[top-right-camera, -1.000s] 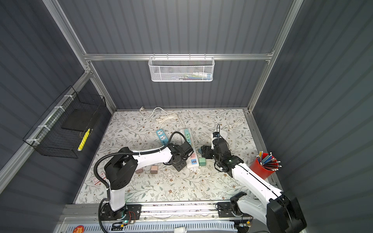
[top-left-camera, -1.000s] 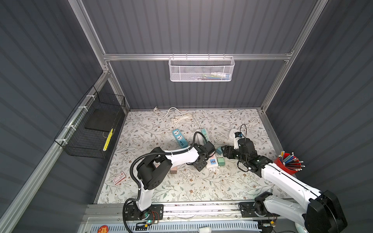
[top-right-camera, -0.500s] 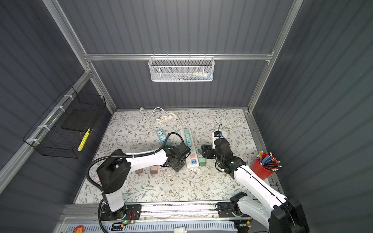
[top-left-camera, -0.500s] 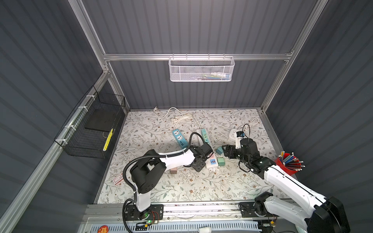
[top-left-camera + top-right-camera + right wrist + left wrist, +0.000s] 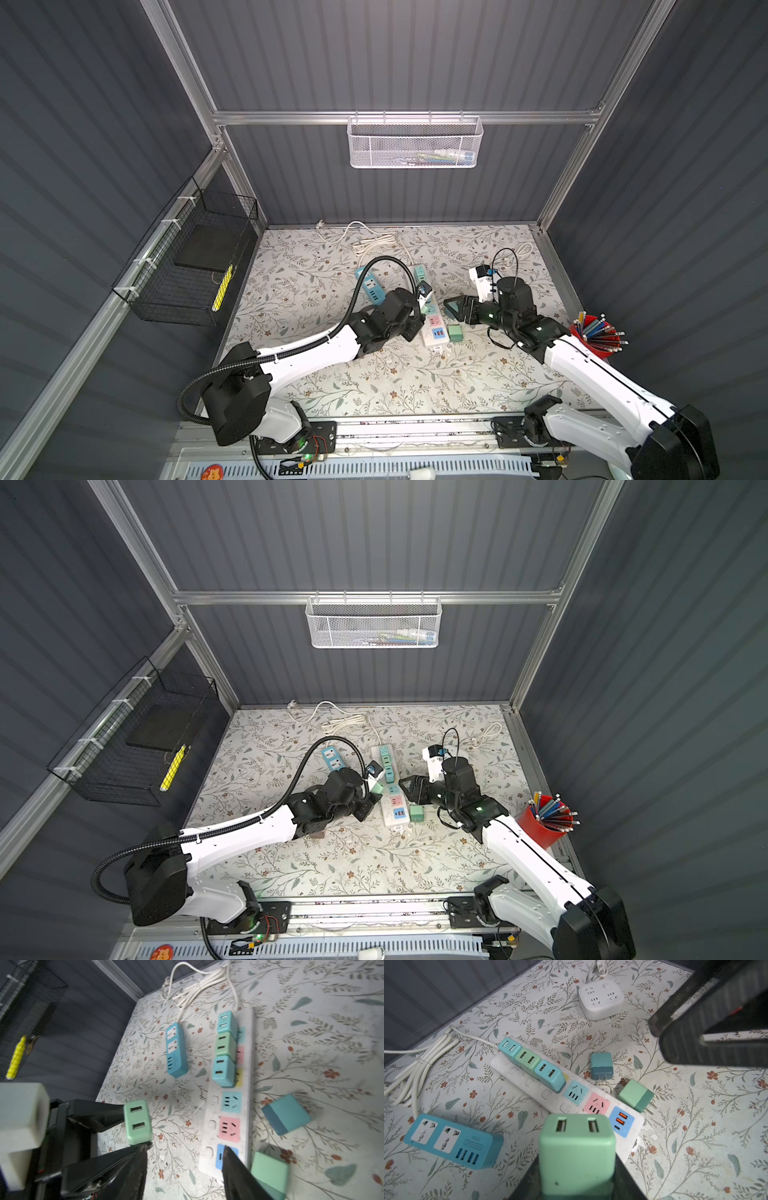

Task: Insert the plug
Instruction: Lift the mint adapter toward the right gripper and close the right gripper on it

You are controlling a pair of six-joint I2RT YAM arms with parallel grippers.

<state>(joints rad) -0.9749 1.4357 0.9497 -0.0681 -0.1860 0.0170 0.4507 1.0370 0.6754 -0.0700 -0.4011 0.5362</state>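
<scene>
A light green cube-shaped USB charger plug [image 5: 577,1153] is being gripped tight by the left gripper [image 5: 135,1128], raised beside the edge of the long white plastic power strip [image 5: 546,1094], near its free blue socket [image 5: 575,1093] and pink socket [image 5: 597,1104]; the right gripper [image 5: 185,1148] is being held partly open, empty, at the strip's opposite edge

green plug [image 5: 577,1153] | in left hand [image 5: 136,1130] | beside white power strip [image 5: 529,1082]

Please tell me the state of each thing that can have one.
Left gripper: shut on light green USB charger plug.
Right gripper: open, empty.
White plastic power strip: three plugged-in chargers; teal socket, pink socket free.
Loose teal charger cube: unplugged, lying flat.
Loose green charger cube: unplugged, beside strip's end.
</scene>
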